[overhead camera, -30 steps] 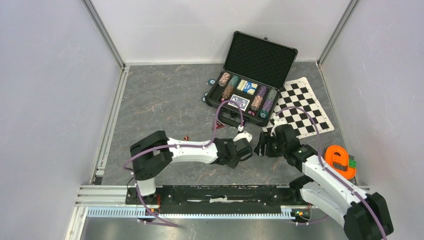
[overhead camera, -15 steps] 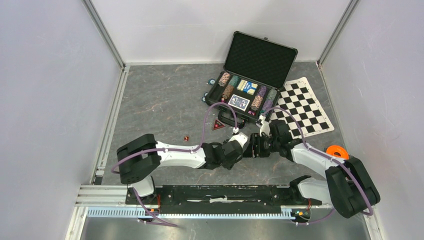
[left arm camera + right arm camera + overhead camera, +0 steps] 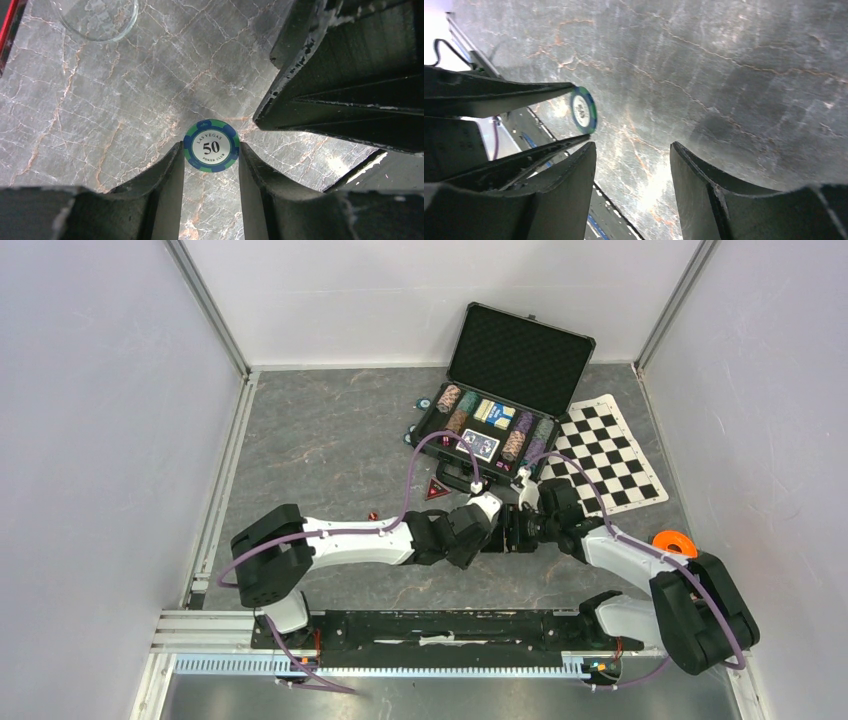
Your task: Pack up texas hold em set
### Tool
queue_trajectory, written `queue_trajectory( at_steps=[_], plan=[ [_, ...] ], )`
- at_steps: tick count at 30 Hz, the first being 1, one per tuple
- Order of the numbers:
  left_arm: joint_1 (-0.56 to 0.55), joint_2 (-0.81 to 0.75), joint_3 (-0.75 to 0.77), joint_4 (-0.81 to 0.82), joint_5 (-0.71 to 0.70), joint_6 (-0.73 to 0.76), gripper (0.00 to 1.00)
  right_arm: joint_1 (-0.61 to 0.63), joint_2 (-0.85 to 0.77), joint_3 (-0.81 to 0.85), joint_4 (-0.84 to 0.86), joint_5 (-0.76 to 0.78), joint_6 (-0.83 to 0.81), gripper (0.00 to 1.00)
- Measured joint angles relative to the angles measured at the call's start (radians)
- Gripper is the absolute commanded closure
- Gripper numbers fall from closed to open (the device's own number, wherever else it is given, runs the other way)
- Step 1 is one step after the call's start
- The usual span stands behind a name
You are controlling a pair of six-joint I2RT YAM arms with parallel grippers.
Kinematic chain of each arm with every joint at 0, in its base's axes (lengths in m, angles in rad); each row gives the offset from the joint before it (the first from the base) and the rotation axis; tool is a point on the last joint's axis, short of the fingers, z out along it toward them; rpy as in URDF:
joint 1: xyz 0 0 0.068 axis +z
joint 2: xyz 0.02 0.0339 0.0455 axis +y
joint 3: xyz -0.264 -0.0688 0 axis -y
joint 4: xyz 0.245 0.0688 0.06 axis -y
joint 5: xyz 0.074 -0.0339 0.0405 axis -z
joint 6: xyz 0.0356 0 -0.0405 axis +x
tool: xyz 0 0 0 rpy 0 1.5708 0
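Left tool [image 3: 210,151] pinching poker chip [image 3: 210,145]; right tool [image 3: 632,147] wide, empty, close opposite; open case [image 3: 520,358] behind.

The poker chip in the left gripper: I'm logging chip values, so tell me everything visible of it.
The poker chip is a round disc, blue and green edge stripes around a white centre printed LAS VEGAS 50 POKER CLUB. It is pinched by its rim between the left gripper's fingertips, above the marbled grey table.

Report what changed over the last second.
The right claw slid left up to the left claw, its arm folding tighter. The left claw keeps gripping the blue-and-green poker chip; the open black hard case stayed put.
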State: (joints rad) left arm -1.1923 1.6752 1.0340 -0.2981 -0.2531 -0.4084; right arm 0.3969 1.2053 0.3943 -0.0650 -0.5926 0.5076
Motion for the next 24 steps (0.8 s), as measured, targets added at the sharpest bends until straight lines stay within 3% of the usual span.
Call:
queue_trajectory(
  at_steps=[21,24],
  plan=[
    [0.000,-0.050,-0.053,0.053,0.122,0.035,0.65,-0.022,0.078,-0.008,0.207,-0.179,0.147,0.40],
    [0.000,-0.050,-0.053,0.067,0.129,0.042,0.65,-0.022,0.096,-0.008,0.206,-0.196,0.148,0.44]
  ],
)
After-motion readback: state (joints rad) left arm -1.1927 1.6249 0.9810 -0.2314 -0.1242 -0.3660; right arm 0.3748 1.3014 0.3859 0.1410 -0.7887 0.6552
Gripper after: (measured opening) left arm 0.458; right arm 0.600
